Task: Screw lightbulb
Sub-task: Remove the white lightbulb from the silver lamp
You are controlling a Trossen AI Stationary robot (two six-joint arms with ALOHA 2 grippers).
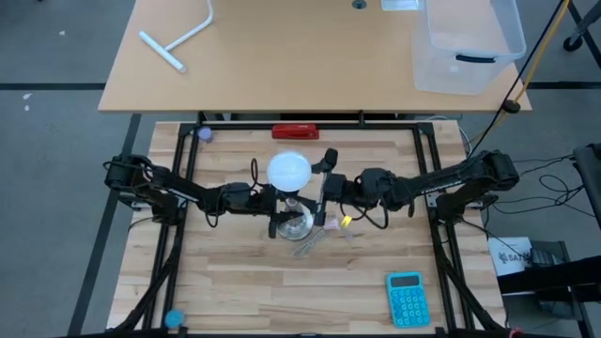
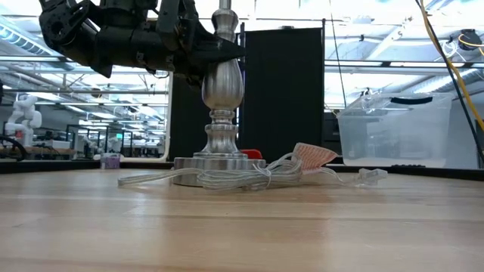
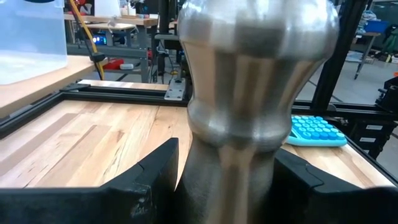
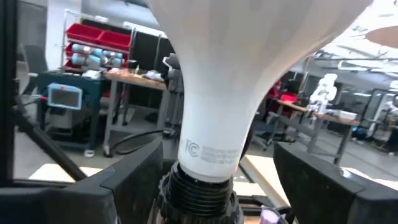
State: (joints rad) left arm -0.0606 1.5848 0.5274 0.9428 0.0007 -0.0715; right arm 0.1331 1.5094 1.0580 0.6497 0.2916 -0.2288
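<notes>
Bulb (image 4: 236,93) sits in lamp (image 3: 249,124); left claw (image 1: 266,200) grips lamp, right claw (image 1: 326,191) at 3 o'clock looks open; next, twist.

lamp stand (image 1: 293,222) mid-table flanked by both arms, cord (image 2: 249,175) trailing, calculator (image 1: 407,299) aside

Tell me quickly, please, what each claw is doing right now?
Left claw: closed on the lamp stand.
Right claw: fingers either side of the lightbulb; grip cannot be told.

Lightbulb (image 4: 214,134) neck: "FC"-type mark, prob. FCC; small print below illegible.
</notes>
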